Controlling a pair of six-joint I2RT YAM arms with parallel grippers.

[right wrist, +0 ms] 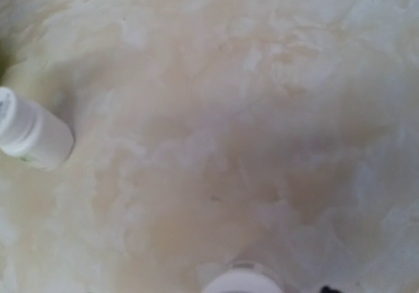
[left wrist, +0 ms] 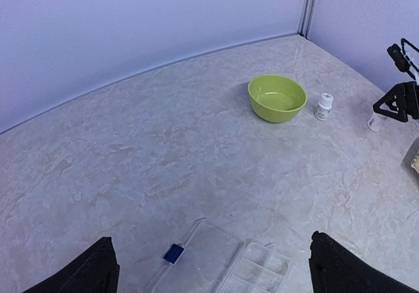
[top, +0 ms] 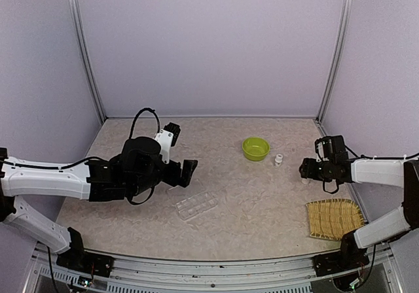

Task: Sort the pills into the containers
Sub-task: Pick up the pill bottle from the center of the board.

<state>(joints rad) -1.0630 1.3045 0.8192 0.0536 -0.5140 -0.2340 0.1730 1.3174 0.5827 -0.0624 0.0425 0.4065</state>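
Left arm (top: 46, 178), white links, black joints: elbow bent, stretched inward. Left gripper (top: 181, 152), black, two-finger: jaws spread wide. Right arm (top: 380, 172), same build: stretched inward. Right gripper (top: 306, 170): held low, jaws mostly open, any motion unreadable.

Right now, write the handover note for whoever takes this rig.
Left pincer: open, empty, hovering by the pill box.
Right pincer: over a white bottle; grip unclear.
Second bottle stands beside the green bowl.
Done: box lid looks open; no pills visible anywhere.
Left: all the sorting.
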